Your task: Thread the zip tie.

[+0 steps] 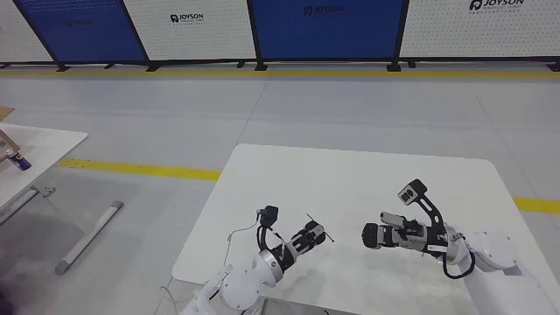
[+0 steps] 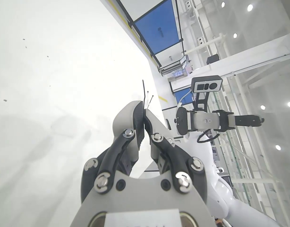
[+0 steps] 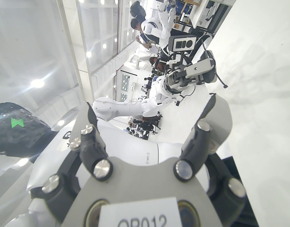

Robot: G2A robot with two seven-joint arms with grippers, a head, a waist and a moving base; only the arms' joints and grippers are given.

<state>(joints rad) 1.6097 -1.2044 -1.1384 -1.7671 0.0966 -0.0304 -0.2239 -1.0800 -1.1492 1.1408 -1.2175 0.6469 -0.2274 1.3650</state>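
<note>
Firmly, ribbed pads (image 2: 138, 122) of left claw (image 2: 144, 111) pinch thin black zip tie (image 2: 143, 91).

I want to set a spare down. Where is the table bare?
The far half of the table is bare, edge to edge. The near edge is crowded: the left hand, pinching the zip tie, faces the open right hand across a small gap.
</note>
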